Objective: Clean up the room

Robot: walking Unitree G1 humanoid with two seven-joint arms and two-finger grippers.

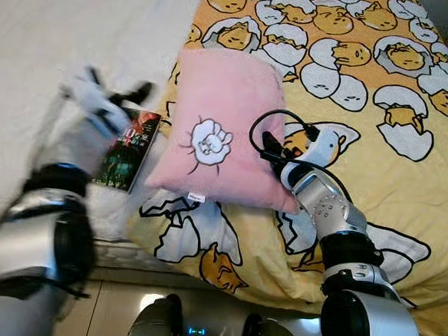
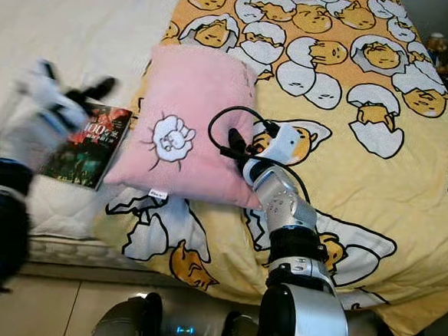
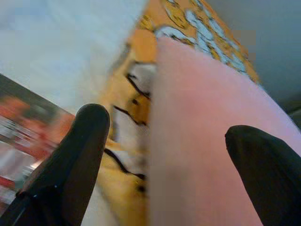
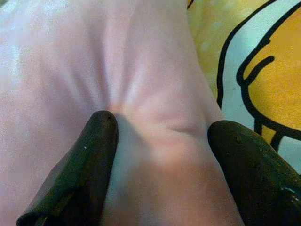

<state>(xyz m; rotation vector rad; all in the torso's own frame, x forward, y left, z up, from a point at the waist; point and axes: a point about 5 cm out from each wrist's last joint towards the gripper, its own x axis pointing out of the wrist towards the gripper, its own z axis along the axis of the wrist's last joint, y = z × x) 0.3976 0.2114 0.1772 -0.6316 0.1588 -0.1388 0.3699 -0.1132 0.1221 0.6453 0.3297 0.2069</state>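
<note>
Spread across the right of the bed: a yellow duvet (image 1: 406, 196) printed with cartoon yolks in cracked white shells, outlined in black, draped over the near edge. To the left, touching it: a white quilted mattress cover (image 1: 57, 26), running far back. Nearest, below the bed edge: pale glossy floor tiles (image 1: 106, 313).

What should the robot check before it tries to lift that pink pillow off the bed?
1. Right gripper on the pink pillow: ok, fingers pressed into its edge, fabric puckered between them.
2. Right fingers closed firmly enough: cannot tell.
3. Left gripper open and facing the pillow's other side: ok, though not touching it.
4. Left arm steady: not ok, blurred.
5. Book out of the way: not ok, it lies near the pillow beside the left gripper.
6. Cable loop at the right wrist free: ok.
</note>
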